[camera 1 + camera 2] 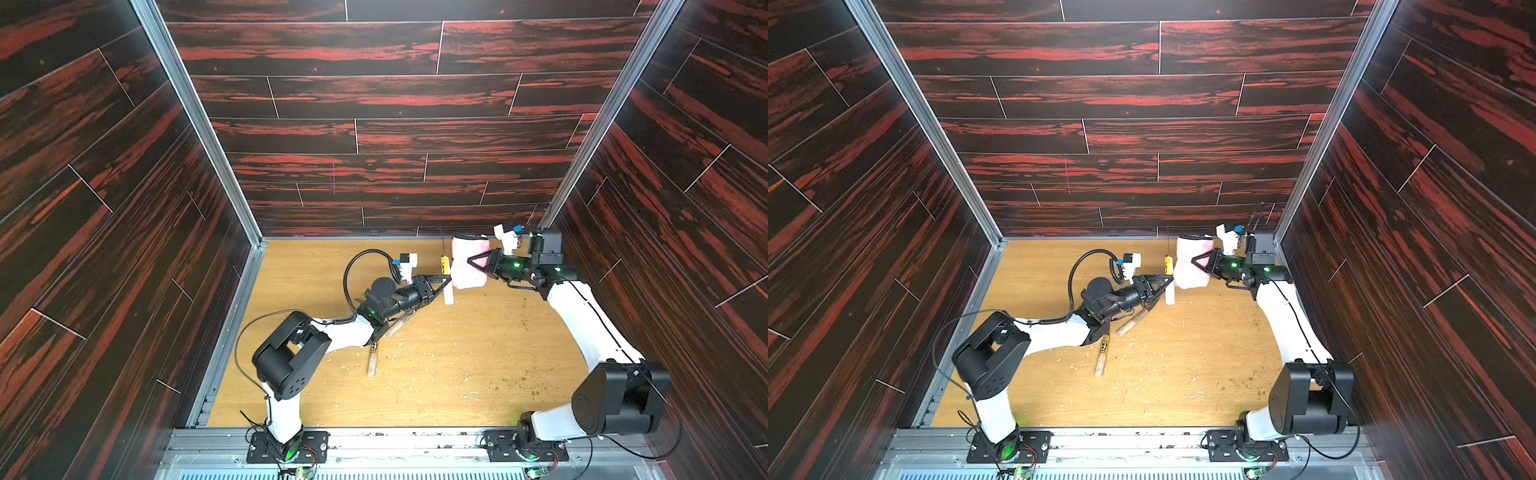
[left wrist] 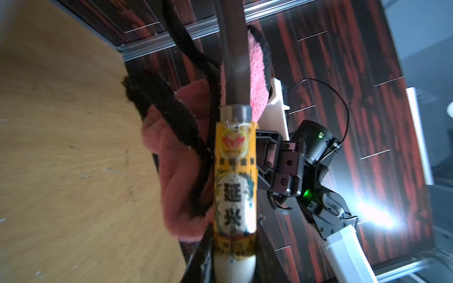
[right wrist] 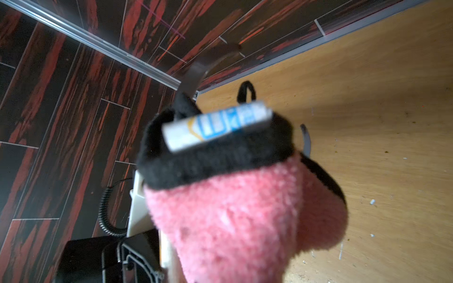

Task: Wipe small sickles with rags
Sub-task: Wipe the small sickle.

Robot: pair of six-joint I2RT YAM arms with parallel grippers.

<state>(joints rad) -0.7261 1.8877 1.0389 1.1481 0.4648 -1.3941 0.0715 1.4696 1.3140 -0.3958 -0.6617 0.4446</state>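
Left gripper [image 1: 444,284], reaching out from the near edge, is clamped tight on the pale wooden handle of the held sickle [image 1: 445,264]. Its arm passes over two spare sickles [image 1: 372,360] lying on the table [image 1: 457,374], both nearer the robot's base and partly hidden under the wrist. The held sickle stands almost upright, its yellow label band [image 2: 235,171] just above the jaws.

Just beyond it hangs the pink rag [image 1: 466,272], black-trimmed, pinched shut in the right gripper [image 1: 477,262], which comes in from the other side. The rag sits just beside the neck and lower blade. From the left wrist camera it seems to press on the blade's [image 2: 235,61] far side, though blur makes contact uncertain.

Farthest away, the thin dark blade rises toward the back wall [image 1: 395,137].

To wipe well, the handle grip should hold steady while the rag folds around the blade's flat and strokes from neck to tip.
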